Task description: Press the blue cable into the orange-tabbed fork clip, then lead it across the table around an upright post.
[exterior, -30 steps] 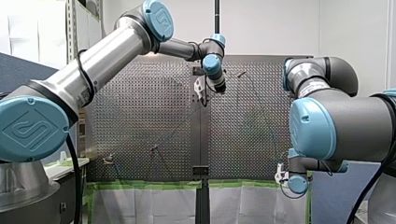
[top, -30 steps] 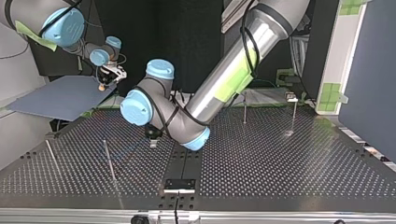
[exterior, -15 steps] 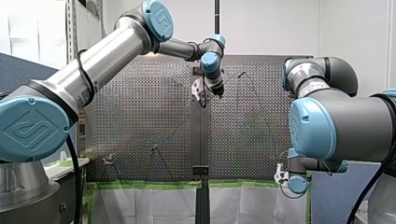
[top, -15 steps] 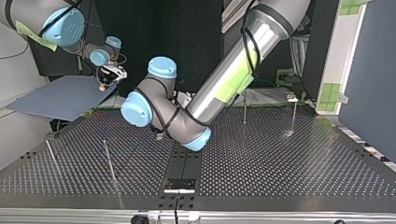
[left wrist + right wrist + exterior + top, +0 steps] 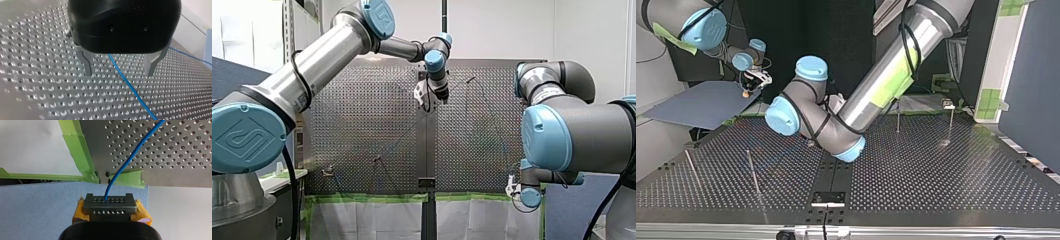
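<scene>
Blue cable [image 5: 132, 91], thin and round, runs in the left wrist view between the two metal fingers [image 5: 86, 63] of my black left gripper [image 5: 119, 74]. The fingers stand wide apart, one on each side of the cable. Neither touches it, so this gripper has hold of nothing. Beneath lies the perforated metal table [image 5: 37, 75]; whether the cable rests on it or hangs just above it cannot be told. A second stretch of the same cable shows further off, beyond one finger.

In the right wrist view my right gripper [image 5: 110, 203], with yellow pads [image 5: 142, 211], has its grey hole-studded fingers closed together on the blue cable. The cable comes out from between them, rises past the table's corner edged with green tape [image 5: 75, 142], and goes on over the perforated surface. Under this gripper lies a flat blue-grey sheet [image 5: 37, 200], beside the table and not on it.

In the front view my left arm reaches to the far middle of the table, while my right gripper hangs off the near right corner. The top view shows thin upright metal posts, two towards its left [image 5: 752, 172] and two towards its right [image 5: 897, 117], well apart. There my left arm's wrist hides its own gripper.
</scene>
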`<state>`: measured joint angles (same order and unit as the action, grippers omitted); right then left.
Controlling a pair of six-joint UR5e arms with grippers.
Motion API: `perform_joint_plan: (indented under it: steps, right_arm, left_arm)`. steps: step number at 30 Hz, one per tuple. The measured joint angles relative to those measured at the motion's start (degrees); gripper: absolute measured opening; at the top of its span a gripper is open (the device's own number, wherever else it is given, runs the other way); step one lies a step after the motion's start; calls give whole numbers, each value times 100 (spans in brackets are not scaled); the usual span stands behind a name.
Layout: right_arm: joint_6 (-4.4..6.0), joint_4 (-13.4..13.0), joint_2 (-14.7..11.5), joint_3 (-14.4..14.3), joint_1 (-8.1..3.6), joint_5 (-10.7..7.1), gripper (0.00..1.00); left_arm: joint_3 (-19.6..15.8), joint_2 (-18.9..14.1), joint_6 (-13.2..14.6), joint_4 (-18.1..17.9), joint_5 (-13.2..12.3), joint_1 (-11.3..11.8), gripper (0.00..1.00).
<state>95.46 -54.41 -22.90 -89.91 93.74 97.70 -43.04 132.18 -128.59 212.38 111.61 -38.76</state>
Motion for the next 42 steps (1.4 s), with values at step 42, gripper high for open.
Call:
perform_joint_plan:
  steps: [42]
  right_arm:
    - [43,33,6,1,6,-110,0]
  left_arm:
    - [-2341,-2267,795,-1329,-485,-25,100]
